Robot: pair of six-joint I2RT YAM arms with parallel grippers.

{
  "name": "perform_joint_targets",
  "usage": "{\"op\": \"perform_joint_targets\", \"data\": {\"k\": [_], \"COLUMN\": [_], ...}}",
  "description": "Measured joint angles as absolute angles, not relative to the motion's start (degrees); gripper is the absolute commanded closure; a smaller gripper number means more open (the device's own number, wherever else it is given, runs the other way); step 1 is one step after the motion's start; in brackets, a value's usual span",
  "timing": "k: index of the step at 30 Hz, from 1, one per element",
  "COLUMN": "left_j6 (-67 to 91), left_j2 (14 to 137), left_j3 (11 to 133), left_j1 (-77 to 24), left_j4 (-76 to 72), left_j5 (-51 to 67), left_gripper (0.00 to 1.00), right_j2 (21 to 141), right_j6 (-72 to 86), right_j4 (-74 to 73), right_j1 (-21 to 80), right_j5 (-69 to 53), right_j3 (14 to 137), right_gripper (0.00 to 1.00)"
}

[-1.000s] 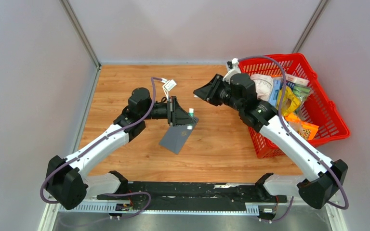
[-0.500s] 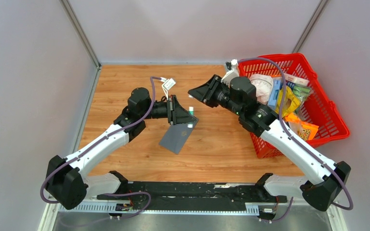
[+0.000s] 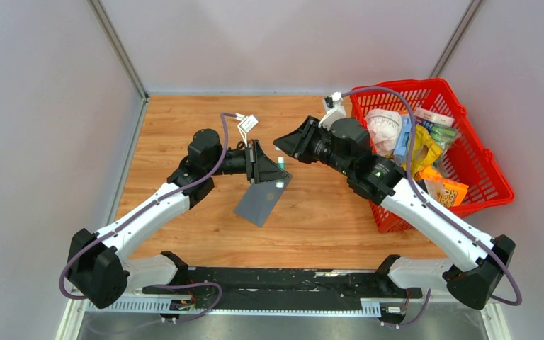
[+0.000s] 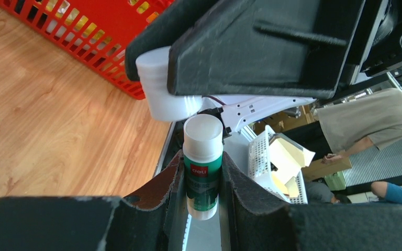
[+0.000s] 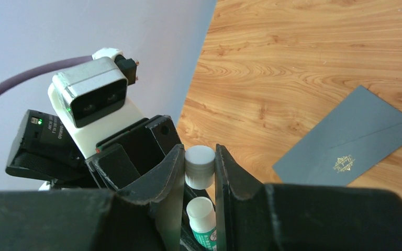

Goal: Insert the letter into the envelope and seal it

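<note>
The left tool [image 4: 202, 159] pinches a green glue stick [image 4: 202, 183], the right tool [image 5: 199, 157] a white cap [image 5: 199, 168] just beside it, near the dark grey envelope [image 3: 261, 200] lying flat on the wooden tabletop [image 3: 184, 120]

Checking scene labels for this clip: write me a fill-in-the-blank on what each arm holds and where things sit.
The left jaws hold a green-and-white ____.
The right jaws hold its white ____.
The envelope lies flat on the wooden ____.
The basket of snack packets is ____.
Missing: glue stick; cap; table; red.
</note>
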State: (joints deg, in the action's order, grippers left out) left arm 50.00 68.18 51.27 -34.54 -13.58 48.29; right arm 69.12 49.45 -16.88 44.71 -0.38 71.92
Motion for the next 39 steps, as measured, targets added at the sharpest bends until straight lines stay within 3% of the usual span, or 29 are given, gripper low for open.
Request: {"op": "perform_joint_targets", "data": {"k": [39], "left_j6": [46.04], "left_j2": [66.76], "left_j3": [51.27], "left_j1": [-34.76], "left_j4": [-9.47], "left_j5": [47.00], "left_gripper": [1.00], "right_j2": [68.79], "right_j6": [45.84], "right_j4": [-22.26], "right_j1": [47.46], "right_j5": [3.81], "right_j3": [73.67], "right_gripper": [0.83]}}
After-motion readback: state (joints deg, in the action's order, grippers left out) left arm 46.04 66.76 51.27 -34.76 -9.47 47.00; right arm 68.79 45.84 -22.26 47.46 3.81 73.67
